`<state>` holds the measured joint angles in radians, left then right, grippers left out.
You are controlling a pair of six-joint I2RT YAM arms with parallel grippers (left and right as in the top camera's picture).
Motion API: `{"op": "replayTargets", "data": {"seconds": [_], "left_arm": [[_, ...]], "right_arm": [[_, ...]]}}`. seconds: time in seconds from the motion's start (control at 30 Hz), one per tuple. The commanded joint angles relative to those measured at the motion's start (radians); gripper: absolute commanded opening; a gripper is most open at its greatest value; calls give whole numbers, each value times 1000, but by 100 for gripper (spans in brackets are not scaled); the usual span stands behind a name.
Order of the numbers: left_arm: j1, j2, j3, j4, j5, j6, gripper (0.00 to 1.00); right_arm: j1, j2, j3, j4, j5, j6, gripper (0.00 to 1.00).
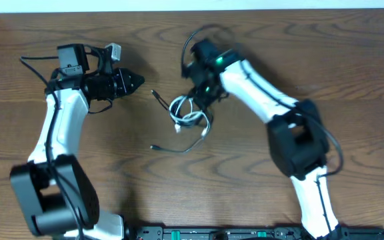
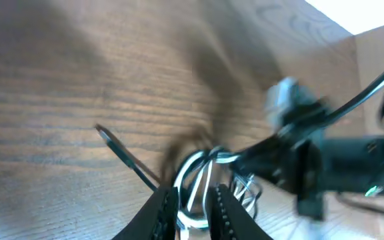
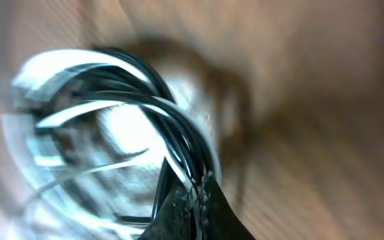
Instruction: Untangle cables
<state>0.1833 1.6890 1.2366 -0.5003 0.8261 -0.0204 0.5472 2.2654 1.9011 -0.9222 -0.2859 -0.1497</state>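
Observation:
The cables (image 1: 187, 115), a white cord and a black cord coiled together, lie in a tangle at the middle of the wooden table. One black end (image 1: 155, 94) sticks out up-left and another (image 1: 155, 147) trails down-left. My right gripper (image 1: 201, 100) is down on the tangle's upper right edge. In the right wrist view it (image 3: 201, 183) is shut, with strands of the cables (image 3: 112, 113) pinched between its fingers. My left gripper (image 1: 139, 82) hovers to the left of the tangle, apart from it. Its fingers (image 2: 169, 210) stand narrowly open with nothing held, and the cables (image 2: 202, 163) lie beyond them.
The right arm (image 2: 312, 153) crosses the left wrist view just behind the tangle. The table's far edge (image 1: 192, 8) runs along the top, and a black rail (image 1: 219, 233) lies at the near edge between the arm bases.

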Motion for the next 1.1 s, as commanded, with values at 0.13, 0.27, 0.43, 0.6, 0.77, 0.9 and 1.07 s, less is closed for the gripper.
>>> {"op": "replayTargets", "data": {"seconds": [0.13,0.27,0.43,0.6,0.77,0.9,1.07], "left_arm": [[-37,-137,11,-25,56,70,25],[-91,-124,11,-31,42,121,27],[-110,-120,11,-41,-16,121,29],[-110,-120,11,-39,-56,120,31],[-110,-120,11,-42,-69,120,34],[-110,-120,11,-42,-69,116,34],[-110,-120,11,-42,-69,113,34]], "right_arm": [[-63,-192,32,66,-338,23,1],[-56,-206,32,66,-358,23,1],[-63,-202,32,55,-188,93,1],[-61,-146,32,46,-45,147,21],[-62,-68,32,23,20,256,34],[-60,-26,32,23,134,343,36],[-63,23,32,9,261,486,37]]}}
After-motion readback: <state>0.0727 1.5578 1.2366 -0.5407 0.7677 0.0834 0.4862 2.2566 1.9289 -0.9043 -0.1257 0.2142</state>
